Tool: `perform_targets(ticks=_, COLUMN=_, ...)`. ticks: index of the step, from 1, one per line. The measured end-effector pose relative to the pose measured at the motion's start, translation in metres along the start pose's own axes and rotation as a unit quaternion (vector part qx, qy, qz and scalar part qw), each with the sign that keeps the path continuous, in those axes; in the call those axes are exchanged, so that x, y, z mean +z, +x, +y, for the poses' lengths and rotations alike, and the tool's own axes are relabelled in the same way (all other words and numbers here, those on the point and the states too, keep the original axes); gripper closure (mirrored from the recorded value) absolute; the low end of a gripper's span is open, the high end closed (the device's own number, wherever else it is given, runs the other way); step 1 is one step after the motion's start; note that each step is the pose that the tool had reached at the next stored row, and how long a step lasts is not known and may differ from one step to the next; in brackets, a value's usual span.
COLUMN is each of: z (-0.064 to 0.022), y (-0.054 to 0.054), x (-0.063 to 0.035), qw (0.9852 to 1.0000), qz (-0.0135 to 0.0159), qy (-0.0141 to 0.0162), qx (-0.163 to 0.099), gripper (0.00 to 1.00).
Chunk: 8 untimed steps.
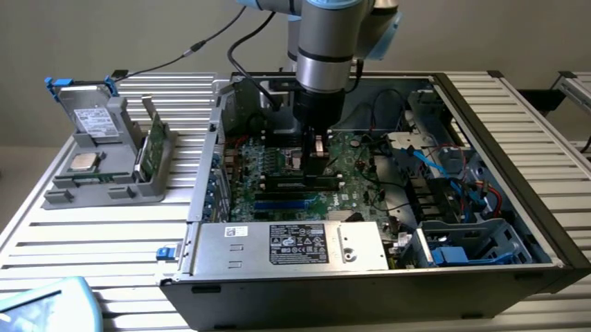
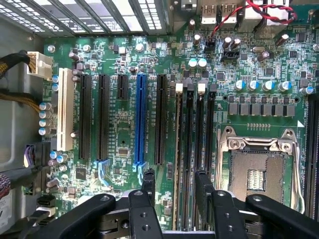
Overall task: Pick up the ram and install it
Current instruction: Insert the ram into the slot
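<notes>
My gripper hangs inside the open computer case, low over the motherboard's memory slots. In the wrist view the gripper is open, its black fingers straddling the first memory slot. A thin, pale edge runs along that slot, like a board seen edge-on; the fingers do not touch it. A ram, a long green stick, stands on edge in the grey holder on the table at the exterior view's left, far from the gripper.
The holder also carries a grey drive with blue handles and a square silver processor chip. Beside the slots lies the bare processor socket. A silver power supply, loose cables and the case walls hem in the board.
</notes>
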<state>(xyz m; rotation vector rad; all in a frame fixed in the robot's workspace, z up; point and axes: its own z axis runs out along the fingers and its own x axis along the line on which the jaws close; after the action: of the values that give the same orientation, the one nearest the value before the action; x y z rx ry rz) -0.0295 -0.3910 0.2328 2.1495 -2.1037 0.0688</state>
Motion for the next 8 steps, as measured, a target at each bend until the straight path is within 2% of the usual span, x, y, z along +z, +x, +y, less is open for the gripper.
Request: perform_targets(ticks=8, z=0.0000, y=0.0001, x=-0.0009, qw=1.0000, qz=0.0000, qy=0.0000, qx=0.000, gripper=0.54)
